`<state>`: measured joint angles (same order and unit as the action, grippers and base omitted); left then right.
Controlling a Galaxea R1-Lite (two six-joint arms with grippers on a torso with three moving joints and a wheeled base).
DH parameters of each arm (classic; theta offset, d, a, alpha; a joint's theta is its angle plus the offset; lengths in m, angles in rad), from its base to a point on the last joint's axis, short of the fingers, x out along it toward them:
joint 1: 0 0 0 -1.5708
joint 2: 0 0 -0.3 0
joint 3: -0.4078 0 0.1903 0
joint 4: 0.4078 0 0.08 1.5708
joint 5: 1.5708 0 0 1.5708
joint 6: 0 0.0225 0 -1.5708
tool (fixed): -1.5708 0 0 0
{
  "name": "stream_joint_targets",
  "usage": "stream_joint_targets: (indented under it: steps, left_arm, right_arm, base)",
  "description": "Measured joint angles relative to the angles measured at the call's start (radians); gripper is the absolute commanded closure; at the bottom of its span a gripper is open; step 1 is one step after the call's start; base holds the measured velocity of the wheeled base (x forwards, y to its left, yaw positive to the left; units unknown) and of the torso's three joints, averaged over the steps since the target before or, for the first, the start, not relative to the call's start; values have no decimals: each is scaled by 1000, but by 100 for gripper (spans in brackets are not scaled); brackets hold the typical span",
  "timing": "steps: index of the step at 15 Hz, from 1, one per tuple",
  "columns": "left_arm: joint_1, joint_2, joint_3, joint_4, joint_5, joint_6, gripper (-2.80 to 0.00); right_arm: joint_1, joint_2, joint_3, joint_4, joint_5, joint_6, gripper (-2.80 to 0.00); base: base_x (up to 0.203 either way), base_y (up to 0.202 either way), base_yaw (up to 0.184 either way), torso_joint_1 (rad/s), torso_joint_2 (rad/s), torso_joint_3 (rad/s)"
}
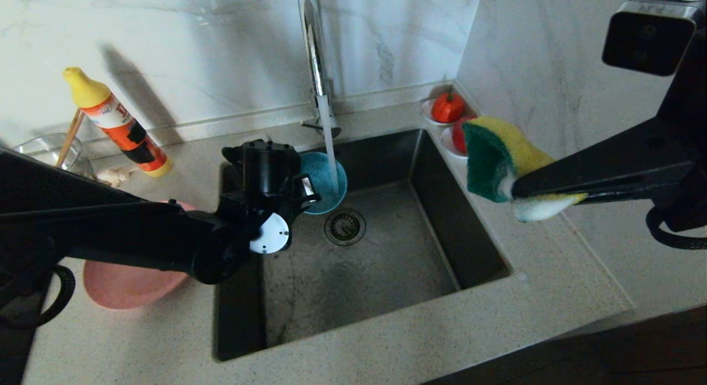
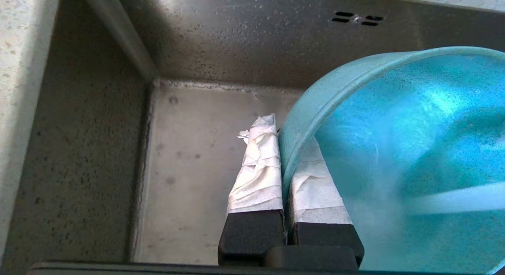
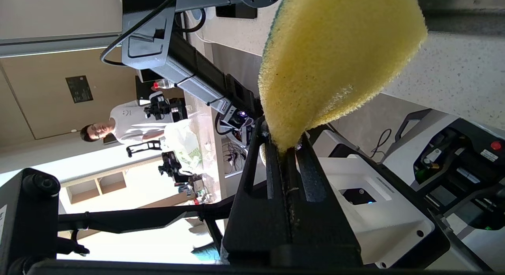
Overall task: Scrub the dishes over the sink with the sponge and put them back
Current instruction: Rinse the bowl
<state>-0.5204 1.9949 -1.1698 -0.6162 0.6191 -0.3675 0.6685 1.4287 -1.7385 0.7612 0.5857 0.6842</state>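
Left gripper (image 2: 282, 164) is closed on the rim of the small teal bowl (image 1: 326, 180), with one white-wrapped finger (image 2: 256, 168) on the outside of the wall and the other one inside. It holds the bowl tilted, low inside the sink (image 1: 475, 247), near the back wall. Water from the chrome tap (image 1: 316, 59) falls into the bowl, and the round drain strainer (image 1: 344, 226) lies on the sink floor just beside it.

On the other side, the right gripper (image 1: 525, 194) is pressed shut on one end of the sponge (image 1: 497, 158). The sponge is bent, its dark green layer faces the sink and the yellow part faces the wall. It hangs above the counter (image 1: 552, 274) at the right edge of the sink, well apart from the bowl.

Behind the left arm, the pink plate (image 1: 127, 285) rests on the counter left of the sink. Further back stand an orange bottle with yellow cap (image 1: 119, 122) and a clear glass (image 1: 52, 153) with brown chopsticks (image 1: 70, 136) in it. Two red fruits on white saucers (image 1: 447, 109) sit in the back right corner.
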Motion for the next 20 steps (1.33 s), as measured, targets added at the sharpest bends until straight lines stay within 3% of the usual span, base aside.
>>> stream_joint_targets:
  steps: [7,11,15,17,20]
  left_arm:
    - [10,-24,37,31,-2,2,0]
    - [8,-63,80,112,-56,-3,0]
    - [8,-84,124,119,-64,-2,0]
    - [14,-129,175,119,-63,16,0]
    - [25,-253,268,125,-59,103,0]
  right_arm:
    - [0,-1,-2,0,0,-1,0]
    - [0,-3,-2,0,0,-1,0]
    - [0,-8,0,0,0,-1,0]
    - [0,-11,0,0,0,-1,0]
    - [2,-11,-7,0,0,1,0]
  base:
    - [0,0,0,0,0,0]
    - [0,0,0,0,0,0]
    - [0,0,0,0,0,0]
    - [0,0,0,0,0,0]
    - [0,0,0,0,0,0]
